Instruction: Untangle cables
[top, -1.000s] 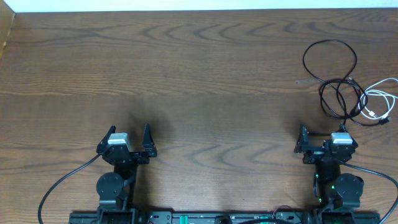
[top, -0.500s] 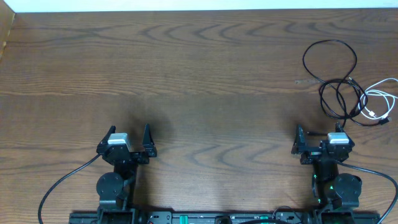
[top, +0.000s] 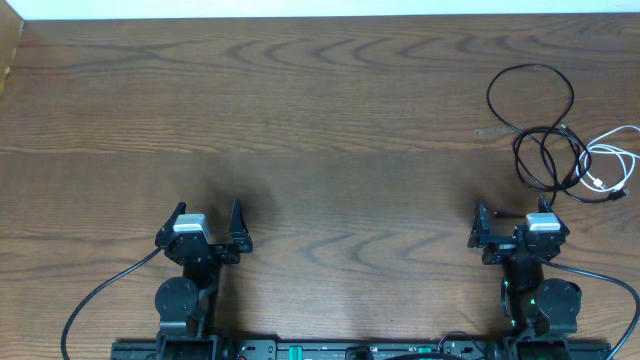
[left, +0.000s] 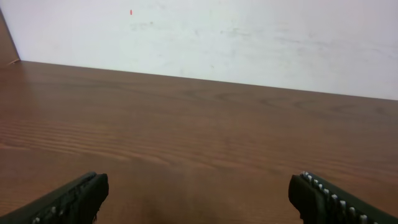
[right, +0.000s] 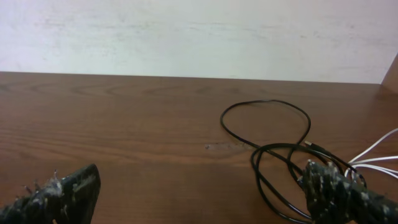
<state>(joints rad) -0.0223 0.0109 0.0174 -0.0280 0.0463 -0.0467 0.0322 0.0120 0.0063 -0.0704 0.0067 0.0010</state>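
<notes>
The cables lie at the table's far right. Two black cables (top: 545, 130) form overlapping loops, one wide loop toward the back and a tighter tangle nearer. A white cable (top: 615, 150) crosses the tangle's right side. In the right wrist view the black loops (right: 267, 124) lie ahead and to the right, with the white cable (right: 379, 152) at the right edge. My right gripper (top: 514, 212) is open and empty, just short of the tangle; in its own view (right: 202, 177) its right finger overlaps the nearest loop. My left gripper (top: 208, 210) (left: 199, 186) is open over bare wood, far from the cables.
The brown wooden table (top: 320, 110) ends at a white wall (top: 320, 8) along the back. A raised wooden edge (top: 8, 60) stands at the far left. Thick black arm wires (top: 100, 295) curve beside both arm bases at the front.
My right gripper has shifted slightly to the left. The left gripper and the cables have not moved.
</notes>
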